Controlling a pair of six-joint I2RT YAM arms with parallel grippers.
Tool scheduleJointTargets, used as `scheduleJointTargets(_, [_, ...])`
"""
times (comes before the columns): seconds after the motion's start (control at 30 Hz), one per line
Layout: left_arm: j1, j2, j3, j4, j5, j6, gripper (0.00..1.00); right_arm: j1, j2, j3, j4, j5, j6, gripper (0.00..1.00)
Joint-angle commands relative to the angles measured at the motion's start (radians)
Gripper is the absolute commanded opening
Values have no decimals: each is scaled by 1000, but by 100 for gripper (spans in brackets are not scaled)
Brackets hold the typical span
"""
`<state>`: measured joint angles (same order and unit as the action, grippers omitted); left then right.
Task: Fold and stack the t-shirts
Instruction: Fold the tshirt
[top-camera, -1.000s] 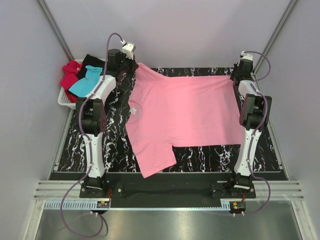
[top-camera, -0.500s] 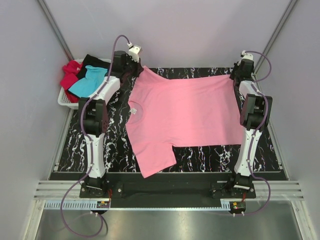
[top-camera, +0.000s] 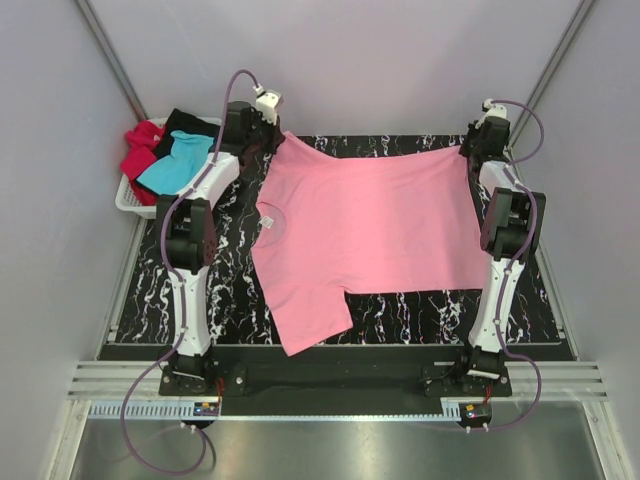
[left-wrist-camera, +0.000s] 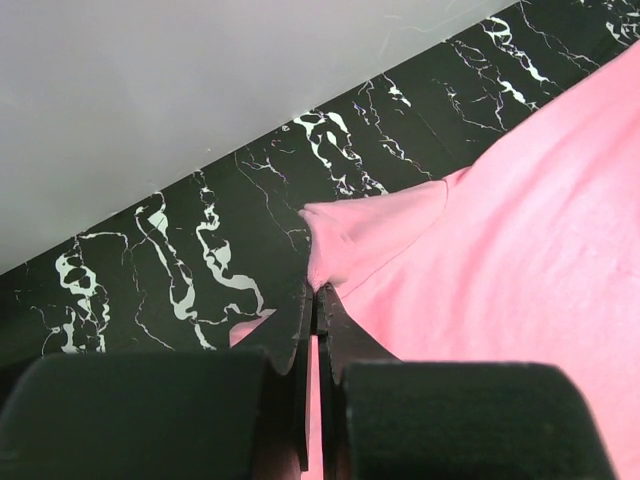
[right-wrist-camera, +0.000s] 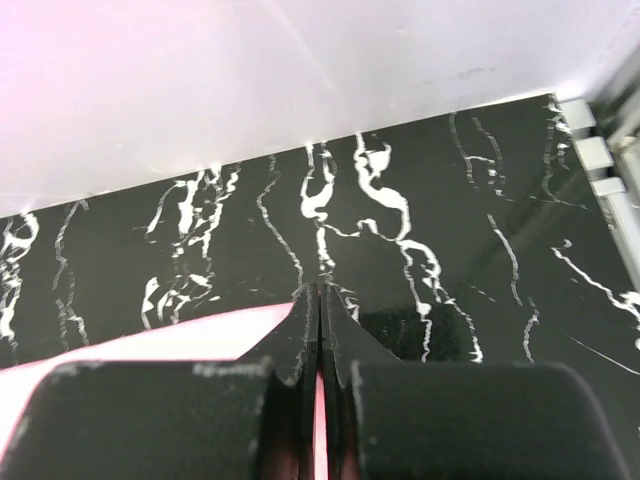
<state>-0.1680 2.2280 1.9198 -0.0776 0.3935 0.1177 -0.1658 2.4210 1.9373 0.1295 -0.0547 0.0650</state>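
A white plastic basket (top-camera: 127, 201) sits at the far left corner of the black, white-veined table (top-camera: 420, 305).

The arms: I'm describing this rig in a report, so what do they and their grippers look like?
The left arm and right arm have white links with black joint housings. A thin purple cable loops along each from base to wrist, where a small white camera box sits. The left gripper and right gripper have black, flat, tapering fingers.
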Motion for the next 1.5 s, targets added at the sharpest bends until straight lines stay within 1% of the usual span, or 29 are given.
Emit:
scheduleJointTargets(0.0, [8, -34, 25, 19, 30, 30, 0, -12, -40, 35, 39, -48, -4, 0])
scheduleJointTargets(0.2, [19, -76, -16, 9, 91, 45, 0, -29, -79, -14, 32, -99, -10, 0])
scheduleJointTargets(0.3, [27, -108, -51, 4, 100, 71, 0, -41, -105, -52, 47, -103, -16, 0])
scheduleJointTargets(0.43, [39, -142, -99, -1, 102, 88, 0, -58, -126, -87, 53, -88, -34, 0])
scheduleJointTargets(0.77, [41, -223, -196, -22, 107, 132, 0, -78, -143, -103, 62, -120, -28, 0])
scheduleJointTargets(1.1, [41, -310, -294, -44, 102, 174, 0, -80, -192, -189, 91, -120, -45, 0])
scheduleJointTargets(1.47, [30, -449, -481, -42, 99, 212, 0, -83, -250, -291, 127, -119, -60, 0])
